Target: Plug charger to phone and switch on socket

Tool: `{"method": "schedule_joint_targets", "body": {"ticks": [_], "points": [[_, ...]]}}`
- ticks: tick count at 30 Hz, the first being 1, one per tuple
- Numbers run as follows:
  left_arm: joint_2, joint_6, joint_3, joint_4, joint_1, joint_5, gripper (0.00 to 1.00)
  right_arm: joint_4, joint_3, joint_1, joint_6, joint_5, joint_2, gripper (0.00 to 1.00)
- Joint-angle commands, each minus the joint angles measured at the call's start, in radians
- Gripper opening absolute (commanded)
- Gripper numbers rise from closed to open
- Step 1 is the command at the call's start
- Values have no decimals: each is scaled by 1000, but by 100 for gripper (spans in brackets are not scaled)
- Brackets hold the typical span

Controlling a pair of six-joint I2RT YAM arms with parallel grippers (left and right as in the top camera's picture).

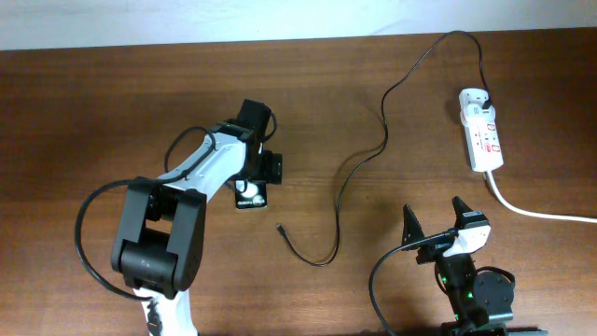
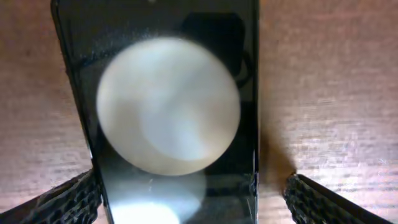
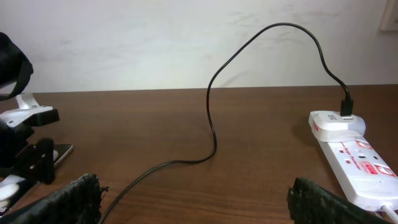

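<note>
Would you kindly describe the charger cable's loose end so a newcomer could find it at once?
Start at the white socket strip on the table's right side; a charger cable leaves its far end. Follow it left to mid-table, where the tip lies on bare wood just right of the phone. Unlike the thick white cord, it is thin, black and ends loose.

No legible text, even on the socket (image 1: 482,131)

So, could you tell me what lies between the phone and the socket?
Only the charger cable, snaking across the table with its loose tip nearer the phone; the overhead view shows it.
</note>
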Motion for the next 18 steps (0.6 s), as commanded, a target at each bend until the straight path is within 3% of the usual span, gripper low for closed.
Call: {"method": "schedule_joint_targets", "body": {"ticks": [1, 3, 7, 9, 10, 18], "points": [[58, -65, -53, -61, -11, 70, 97, -5, -5, -2, 0, 5, -9, 99], [58, -122, -64, -55, -11, 70, 97, -5, -5, -2, 0, 5, -9, 99], [58, -125, -64, -12, -11, 59, 90, -5, -5, -2, 0, 5, -9, 99], [58, -125, -64, 16, -11, 47, 92, -5, -5, -2, 0, 5, -9, 99], [58, -125, -64, 19, -11, 47, 99, -5, -5, -2, 0, 5, -9, 99], [58, -124, -65, 14, -12, 20, 99, -5, -5, -2, 0, 5, -9, 99]]}}
